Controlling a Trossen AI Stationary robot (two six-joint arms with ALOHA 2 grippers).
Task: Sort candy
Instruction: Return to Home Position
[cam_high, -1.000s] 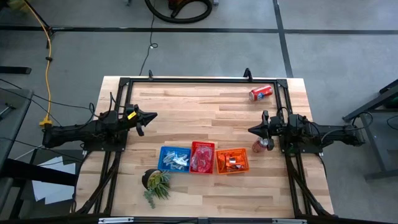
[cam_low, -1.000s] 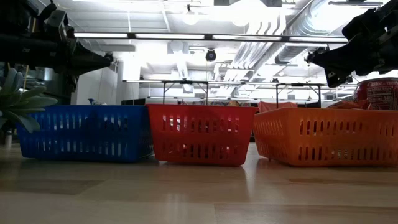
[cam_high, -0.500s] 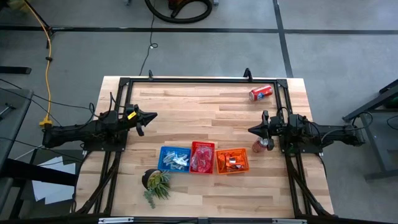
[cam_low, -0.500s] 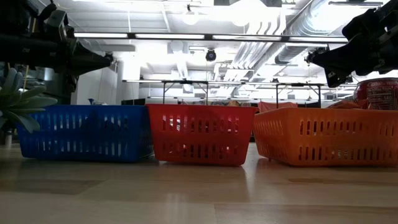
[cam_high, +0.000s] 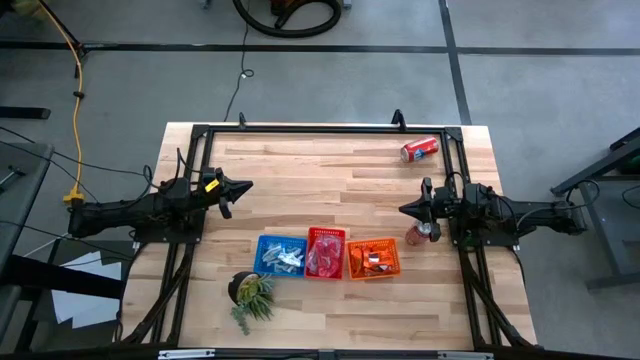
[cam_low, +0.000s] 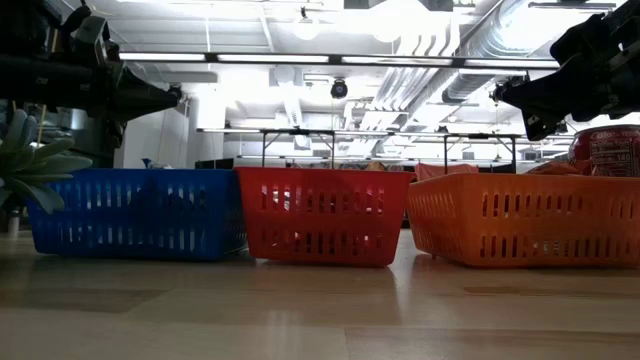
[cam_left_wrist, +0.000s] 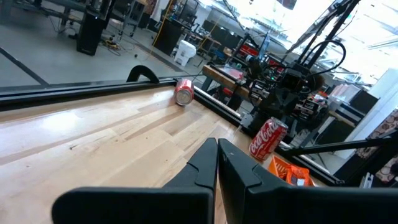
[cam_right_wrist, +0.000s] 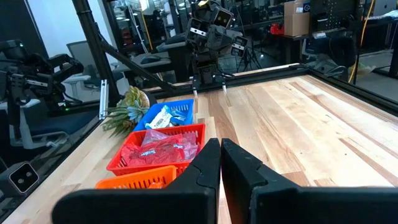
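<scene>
Right gripper (cam_right_wrist: 220, 143): the fingers are pressed together with nothing between them. This is judged to be a parked pose, with the arm level above the table (cam_high: 330, 180) and no load to carry.

Just beside these fingers, on the basket side, stands an upright soda can (cam_high: 420, 233). It is not part of the sort and is apart from the fingers.

Ahead of the fingertips and off to one side, three baskets stand in a touching row:
- The orange basket (cam_right_wrist: 143, 177) is closest.
- The red basket (cam_right_wrist: 186, 132) comes next.
- The blue basket (cam_right_wrist: 186, 107) is farthest, with a potted plant (cam_right_wrist: 127, 102) beyond it.

All visible candy (cam_right_wrist: 158, 151) lies inside these baskets, one colour group per basket. No loose packet shows on the boards, so the sort is judged complete.

Left gripper (cam_left_wrist: 217, 143): the fingers are closed on nothing. It sits across the table, well apart from the baskets.

Far beyond its fingertips, a second can (cam_left_wrist: 184, 92) lies on its side near the table's far rail.
</scene>
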